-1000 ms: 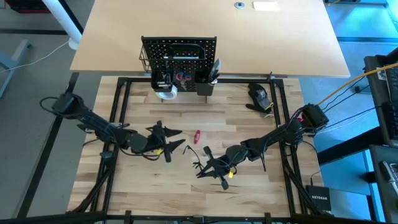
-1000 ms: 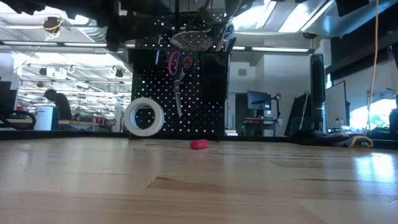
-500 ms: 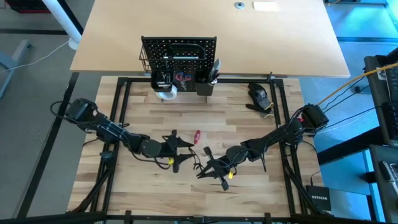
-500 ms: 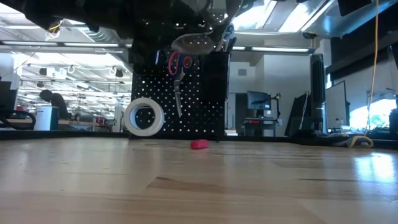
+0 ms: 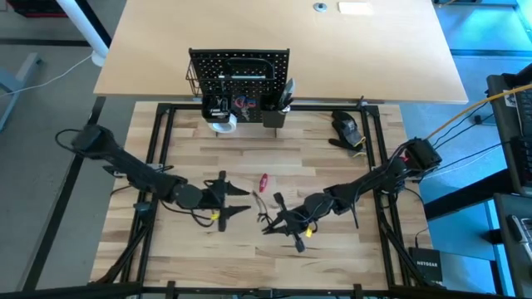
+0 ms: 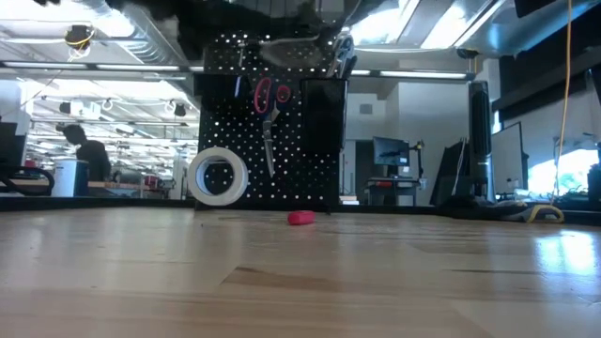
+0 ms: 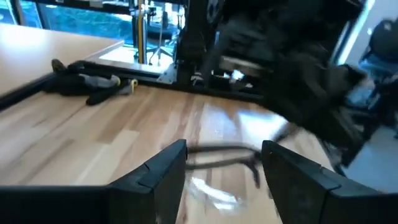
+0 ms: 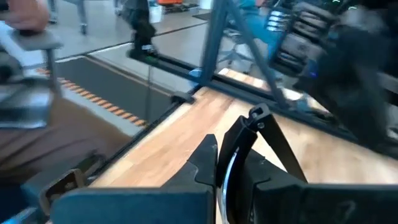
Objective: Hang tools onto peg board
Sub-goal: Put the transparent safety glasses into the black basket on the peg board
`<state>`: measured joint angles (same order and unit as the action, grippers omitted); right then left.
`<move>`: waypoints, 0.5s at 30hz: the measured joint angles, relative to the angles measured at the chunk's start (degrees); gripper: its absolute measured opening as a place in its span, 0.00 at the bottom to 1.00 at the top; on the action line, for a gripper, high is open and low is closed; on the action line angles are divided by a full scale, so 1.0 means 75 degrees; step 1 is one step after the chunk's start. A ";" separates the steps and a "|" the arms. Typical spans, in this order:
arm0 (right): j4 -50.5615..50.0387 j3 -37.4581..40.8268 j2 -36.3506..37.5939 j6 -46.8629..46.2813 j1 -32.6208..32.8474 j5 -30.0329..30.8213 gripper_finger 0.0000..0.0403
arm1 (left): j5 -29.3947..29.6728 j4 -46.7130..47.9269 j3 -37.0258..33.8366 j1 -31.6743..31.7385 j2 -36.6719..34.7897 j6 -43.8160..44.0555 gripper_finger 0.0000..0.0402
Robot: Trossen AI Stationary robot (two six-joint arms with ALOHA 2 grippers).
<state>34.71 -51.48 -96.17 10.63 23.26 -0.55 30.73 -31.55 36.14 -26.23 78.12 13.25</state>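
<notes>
The black peg board stands upright at the table's far side. Red-handled scissors hang on it, and a white tape roll shows at its foot. A small red piece lies on the table. My left gripper is open and empty, left of the red piece; it also shows in the left wrist view. My right gripper is shut on a thin dark tool whose two legs meet at a nut. My right gripper pinches the dark tool by the near part of its legs between its two fingers. The tool sticks out forward past the fingertips, its jointed end farthest out. It is lifted clear of the table.
A bulky black device with a yellow mark lies at the far right of the work area. A black frame rail borders the wooden table. The two grippers are close together at mid-table. A person shows far off in the room.
My left gripper went toward the table's right edge, close to the right gripper, then drew back a little toward the left. It stays open.
</notes>
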 joint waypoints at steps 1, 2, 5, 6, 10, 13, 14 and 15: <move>0.0000 0.0000 0.0050 0.0016 -0.0008 0.0073 0.05 | 0.0074 0.0349 0.0003 -0.0091 -0.0243 -0.0022 0.49; -0.0024 0.0000 0.0116 0.0007 -0.0011 0.0169 0.05 | 0.0101 0.0785 0.0003 -0.0166 -0.0493 -0.0021 0.49; -0.0400 -0.0150 0.0427 0.0101 -0.0128 0.0412 0.05 | 0.0220 0.2170 -0.0027 -0.0394 -0.1053 0.0214 0.49; -0.0670 -0.0295 0.0555 0.0172 -0.0193 0.0411 0.05 | 0.0387 0.2558 -0.0081 -0.0473 -0.1146 0.0446 0.49; -0.2255 -0.1350 0.0823 0.0592 -0.0580 0.0410 0.05 | 0.0919 0.3192 -0.0585 -0.0767 -0.1191 0.1644 0.49; -0.3709 -0.2516 0.0805 0.1166 -0.0936 0.0411 0.05 | 0.0969 0.3129 -0.0993 -0.0859 -0.1043 0.2430 0.49; -0.4070 -0.2954 0.0760 0.1320 -0.1084 0.0410 0.05 | 0.1030 0.3145 -0.1076 -0.0855 -0.1004 0.2606 0.49; -0.4361 -0.3360 0.0732 0.1444 -0.1248 0.0393 0.05 | 0.1143 0.3134 -0.1127 -0.0851 -0.0968 0.2733 0.49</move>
<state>2.01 -76.69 -90.68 21.46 13.91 2.40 39.30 -8.04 27.69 -32.61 70.86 33.75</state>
